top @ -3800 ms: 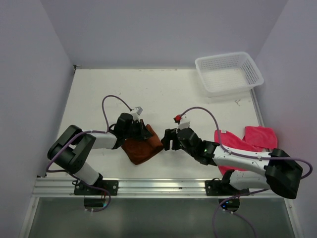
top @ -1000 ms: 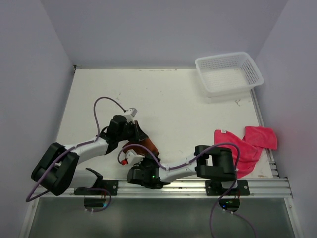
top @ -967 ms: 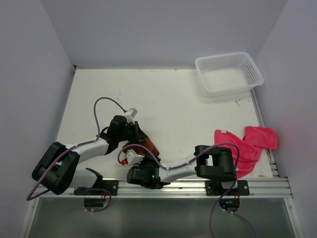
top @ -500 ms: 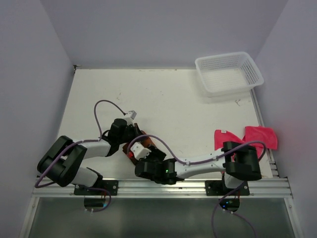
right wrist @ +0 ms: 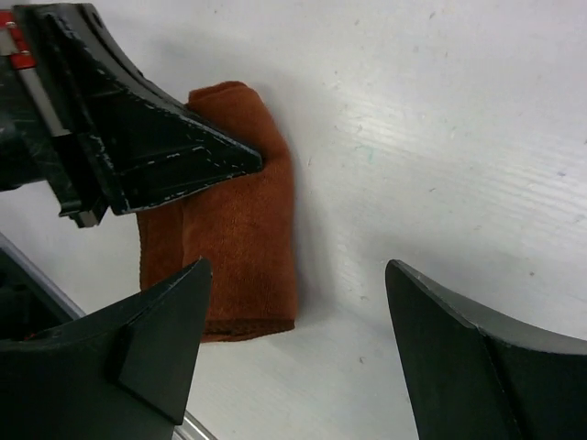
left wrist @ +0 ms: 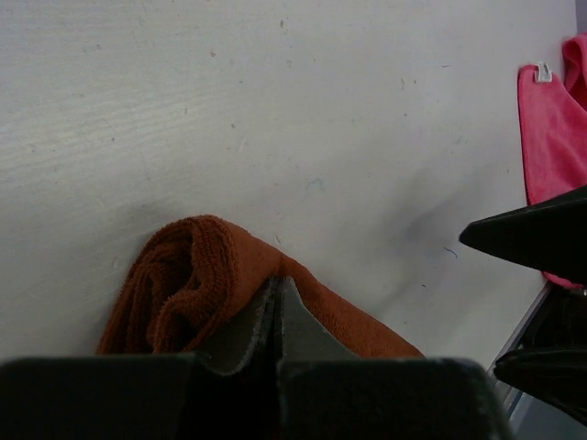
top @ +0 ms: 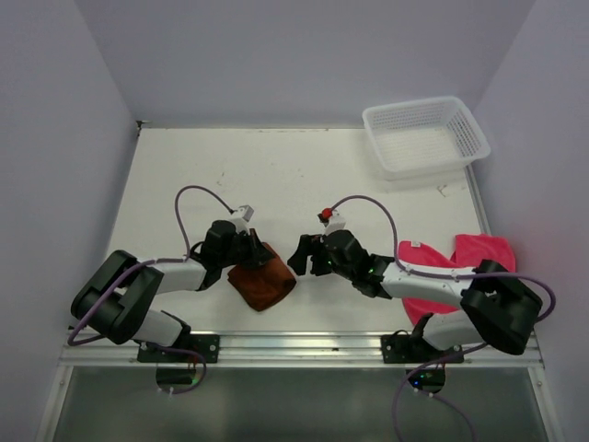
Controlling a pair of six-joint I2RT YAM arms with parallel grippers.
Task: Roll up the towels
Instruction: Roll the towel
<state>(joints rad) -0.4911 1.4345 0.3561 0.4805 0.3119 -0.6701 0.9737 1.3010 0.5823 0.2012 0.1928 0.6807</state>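
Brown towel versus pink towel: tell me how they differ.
The brown towel is folded into a squarish pad; the pink towel lies loose and rumpled. The left gripper touches the brown towel; no gripper touches the pink towel. Both lie on the table.

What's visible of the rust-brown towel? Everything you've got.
The rust-brown towel is soft terry, folded into a squarish pad, with layers showing at one end. It lies on the white table near the front edge, left of centre. The left gripper has its closed tips pressed on the top; whether they pinch cloth is unclear. The open right gripper sits beside it, not touching.
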